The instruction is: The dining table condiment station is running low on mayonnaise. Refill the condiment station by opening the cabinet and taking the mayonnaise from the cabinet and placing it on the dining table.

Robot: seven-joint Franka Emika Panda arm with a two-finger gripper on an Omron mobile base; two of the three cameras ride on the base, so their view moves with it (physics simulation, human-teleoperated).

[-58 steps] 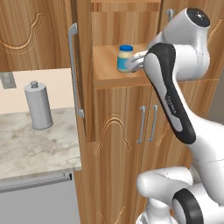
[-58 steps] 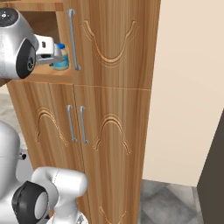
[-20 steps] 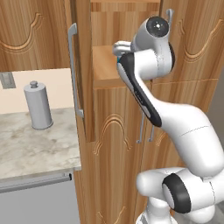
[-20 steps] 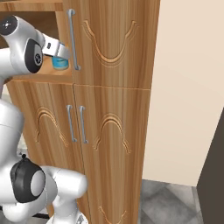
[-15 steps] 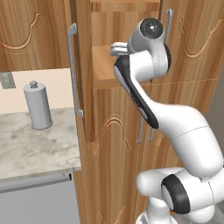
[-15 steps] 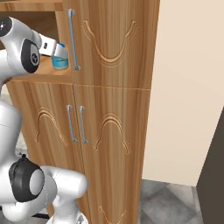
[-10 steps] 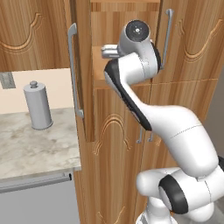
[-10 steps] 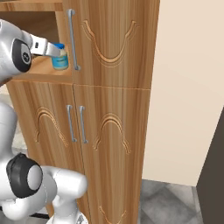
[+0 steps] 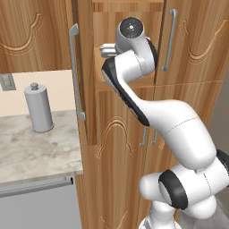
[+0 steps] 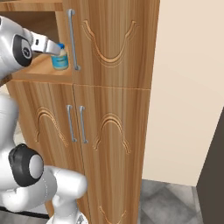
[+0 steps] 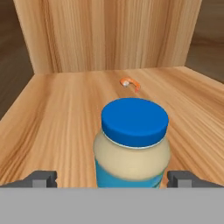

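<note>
The mayonnaise [image 11: 133, 140], a squat cream jar with a blue lid, stands upright on the wooden shelf [image 11: 61, 118] of the cabinet [image 10: 113, 48]. The cabinet's left upper door [image 9: 84, 67] is swung open. My gripper [image 11: 113, 180] is level with the jar and open. Its two dark fingertips [image 11: 43, 178] sit wide on either side of the jar, apart from it. From the right base view the hand [image 10: 49, 46] reaches in from the left, right up against the mayonnaise [image 10: 60, 59]. In the left base view my arm hides the jar. The dining table is out of view.
A small orange shrimp-like item [image 11: 130, 83] lies further back on the shelf. The grey canister [image 9: 39, 107] stands on the marbled counter [image 9: 31, 152] left of the open door. Closed lower doors [image 10: 105, 144] are below, and a beige wall [image 10: 192, 87] is to the right.
The arm's upper joints swung left and the hand turned to face the jar from the shelf's front. The jar stayed put and the jaws stayed open.
</note>
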